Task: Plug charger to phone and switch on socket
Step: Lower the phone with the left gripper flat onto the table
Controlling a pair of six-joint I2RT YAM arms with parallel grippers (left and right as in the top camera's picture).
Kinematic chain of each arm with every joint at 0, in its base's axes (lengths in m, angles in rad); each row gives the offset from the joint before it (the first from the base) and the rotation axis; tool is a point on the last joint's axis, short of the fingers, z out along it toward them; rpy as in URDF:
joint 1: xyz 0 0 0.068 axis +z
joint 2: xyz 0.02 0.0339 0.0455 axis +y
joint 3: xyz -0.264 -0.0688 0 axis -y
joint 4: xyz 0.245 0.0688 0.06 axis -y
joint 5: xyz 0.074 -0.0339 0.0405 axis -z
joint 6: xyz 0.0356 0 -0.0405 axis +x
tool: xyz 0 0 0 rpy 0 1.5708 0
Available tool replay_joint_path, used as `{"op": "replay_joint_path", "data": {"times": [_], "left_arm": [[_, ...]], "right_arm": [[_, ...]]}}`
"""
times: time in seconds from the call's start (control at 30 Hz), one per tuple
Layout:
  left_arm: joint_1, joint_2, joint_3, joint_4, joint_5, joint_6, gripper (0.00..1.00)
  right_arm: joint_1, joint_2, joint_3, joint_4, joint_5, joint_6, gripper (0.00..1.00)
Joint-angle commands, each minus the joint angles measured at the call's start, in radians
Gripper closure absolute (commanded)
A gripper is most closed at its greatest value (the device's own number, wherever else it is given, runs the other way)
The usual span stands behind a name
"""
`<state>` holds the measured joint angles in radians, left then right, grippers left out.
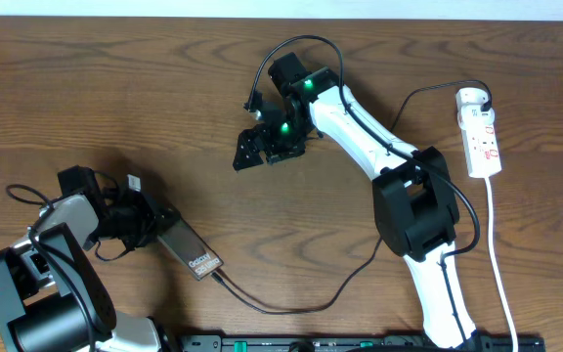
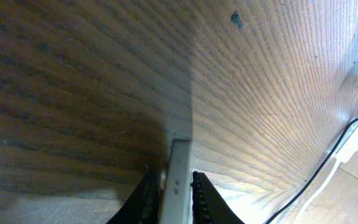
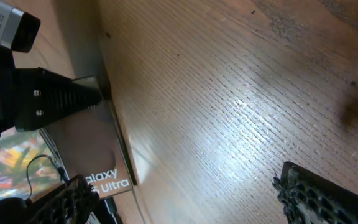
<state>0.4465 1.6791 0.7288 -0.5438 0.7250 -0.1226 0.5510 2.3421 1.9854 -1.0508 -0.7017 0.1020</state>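
- Raised closest to the overhead lens, the white-and-black right arm (image 1: 360,127) reaches from the bench's near edge toward the middle. The right end effector (image 1: 257,149) hangs over bare wood with its jaws spread wide and nothing between them.
- Dark wood-grain bench (image 1: 115,78) carries everything else.
- At the near left corner, the black left arm (image 1: 57,284) lies low. The left end effector (image 1: 159,228) is closed tight on one short end of the phone. The left wrist view shows both fingers (image 2: 145,199) pressed against the phone's thin edge.
- White power strip (image 1: 482,137) with red markings lies flat at the far right, well apart from both end effectors. Its white cord (image 1: 501,274) trails toward the near edge. The position of its switches cannot be told.
- Brown-bronze phone (image 1: 192,252) lies on the bench at a slant, just right of the left end effector, lettering up. The right wrist view shows "Galaxy" and "Ultra" in white.
- Thin black charger cable (image 1: 291,309) runs from the phone's free end in a loop past the right arm's base. It goes on up to a white adapter (image 1: 470,98) seated at the strip's far end.
- Whether the cable's tip sits fully in the phone cannot be told.
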Motion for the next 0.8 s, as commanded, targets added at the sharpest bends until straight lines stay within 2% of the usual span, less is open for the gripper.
{"op": "replay_joint_path", "data": {"times": [0.0, 0.07, 0.27, 0.37, 0.43, 0.7, 0.77], "left_arm": [[-0.003, 0.0, -0.008, -0.013, -0.072, 0.01, 0.78], [-0.003, 0.0, -0.008, -0.016, -0.072, 0.01, 0.73], [-0.003, 0.0, -0.008, -0.024, -0.072, 0.01, 0.69], [-0.003, 0.0, -0.008, -0.03, -0.072, 0.01, 0.6], [-0.003, 0.0, -0.008, -0.036, -0.072, 0.01, 0.5], [-0.003, 0.0, -0.007, -0.113, -0.073, 0.009, 0.35], [-0.003, 0.0, -0.007, -0.14, -0.133, -0.05, 0.33]], "right_arm": [[0.0, -0.027, 0.016, -0.001, -0.003, -0.006, 0.07], [0.0, -0.027, 0.016, -0.001, -0.003, -0.006, 0.07], [0.0, -0.027, 0.016, -0.001, -0.003, -0.006, 0.06], [0.0, -0.027, 0.016, -0.001, -0.003, -0.006, 0.07], [0.0, -0.027, 0.016, -0.001, -0.003, -0.011, 0.06], [0.0, -0.027, 0.016, -0.002, -0.003, -0.014, 0.07], [0.0, -0.027, 0.016, -0.005, -0.003, -0.014, 0.06]]}}
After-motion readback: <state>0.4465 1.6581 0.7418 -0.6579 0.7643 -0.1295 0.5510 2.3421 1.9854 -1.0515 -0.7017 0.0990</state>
